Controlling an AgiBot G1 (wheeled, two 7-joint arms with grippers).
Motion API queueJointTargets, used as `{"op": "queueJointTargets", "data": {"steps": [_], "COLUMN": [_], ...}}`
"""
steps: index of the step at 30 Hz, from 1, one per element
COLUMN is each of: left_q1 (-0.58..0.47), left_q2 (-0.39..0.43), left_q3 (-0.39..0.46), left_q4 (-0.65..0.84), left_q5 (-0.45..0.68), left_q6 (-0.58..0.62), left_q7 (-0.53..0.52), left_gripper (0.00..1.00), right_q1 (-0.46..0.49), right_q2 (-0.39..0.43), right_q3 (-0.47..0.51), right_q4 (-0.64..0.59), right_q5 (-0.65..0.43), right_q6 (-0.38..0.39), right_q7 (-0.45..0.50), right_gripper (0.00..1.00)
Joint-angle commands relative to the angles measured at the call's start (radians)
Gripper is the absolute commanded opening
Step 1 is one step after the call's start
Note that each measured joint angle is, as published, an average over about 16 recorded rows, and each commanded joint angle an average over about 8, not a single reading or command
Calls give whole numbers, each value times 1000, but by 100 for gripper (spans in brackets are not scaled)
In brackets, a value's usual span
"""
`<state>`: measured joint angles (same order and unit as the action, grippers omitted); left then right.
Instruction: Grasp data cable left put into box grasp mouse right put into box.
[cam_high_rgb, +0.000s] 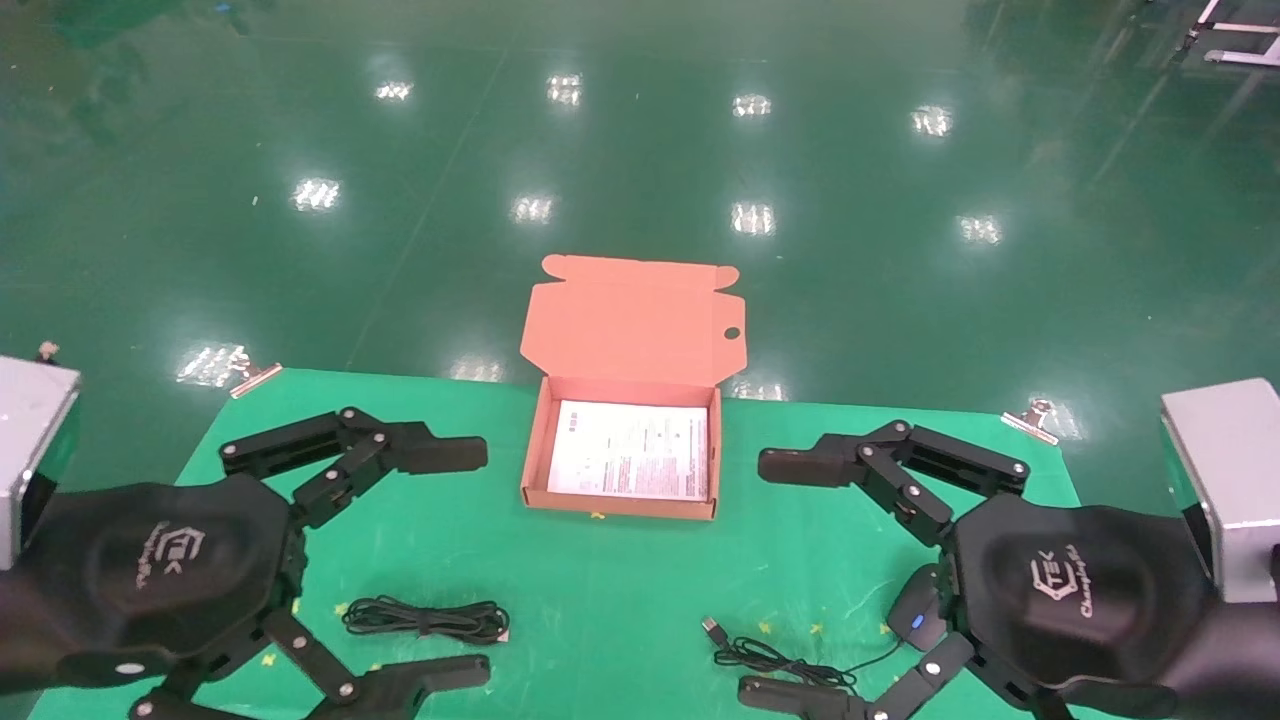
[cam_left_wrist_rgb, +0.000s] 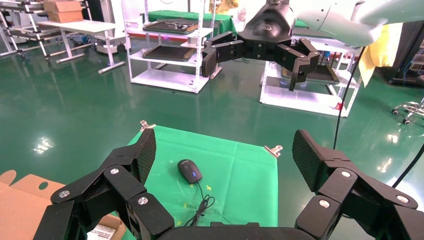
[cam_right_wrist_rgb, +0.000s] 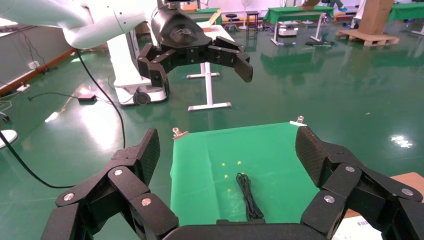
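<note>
The salmon-orange box (cam_high_rgb: 620, 503) stands open at the table's far middle, its lid (cam_high_rgb: 635, 320) tipped back and a white leaflet (cam_high_rgb: 632, 450) as its floor. The data cable (cam_high_rgb: 425, 618), a tied black bundle, lies front left; the right wrist view shows it as well (cam_right_wrist_rgb: 247, 195). My left gripper (cam_high_rgb: 470, 563) hovers open just left of it, holding nothing. The black mouse (cam_high_rgb: 918, 612) with a blue spot lies front right, half hidden under my right gripper (cam_high_rgb: 765, 578), which is open and empty. The mouse (cam_left_wrist_rgb: 190, 171) shows whole in the left wrist view.
The mouse's loose cord with its USB plug (cam_high_rgb: 770, 655) trails left of the mouse near the front edge. Metal clips (cam_high_rgb: 255, 378) (cam_high_rgb: 1030, 420) pin the green cloth (cam_high_rgb: 600, 580) at the far corners. The grey blocks (cam_high_rgb: 30, 440) (cam_high_rgb: 1225, 480) at both sides are parts of my arms.
</note>
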<state>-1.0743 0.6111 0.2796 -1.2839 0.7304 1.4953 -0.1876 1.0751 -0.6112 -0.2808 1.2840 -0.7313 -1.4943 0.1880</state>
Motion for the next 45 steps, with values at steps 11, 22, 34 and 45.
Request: {"op": "queueJointTargets", "data": {"steps": [11,22,34,45], "left_q1": [0,-2,-92,-258], "left_q2": [0,2,5,50], "left_q3": [0,5,77,251], "left_q4": [0,0,-31,-38], "left_q5": [0,8,158,370], "left_q6": [0,-2,43,82], "left_q7": [0,0,-14,-41], "left_gripper": [100,100,100,100], "right_q1": [0,-1,58,263], "right_q2": [0,1,48,19], "right_q3": [0,0,-48,-226], "right_q4": [0,-2,49,73], "right_q5": [0,-1,-180,-509], "right_q6": [0,1,-23,-73], "right_q7": [0,1,-37,-153], "right_gripper": [100,100,100,100]}}
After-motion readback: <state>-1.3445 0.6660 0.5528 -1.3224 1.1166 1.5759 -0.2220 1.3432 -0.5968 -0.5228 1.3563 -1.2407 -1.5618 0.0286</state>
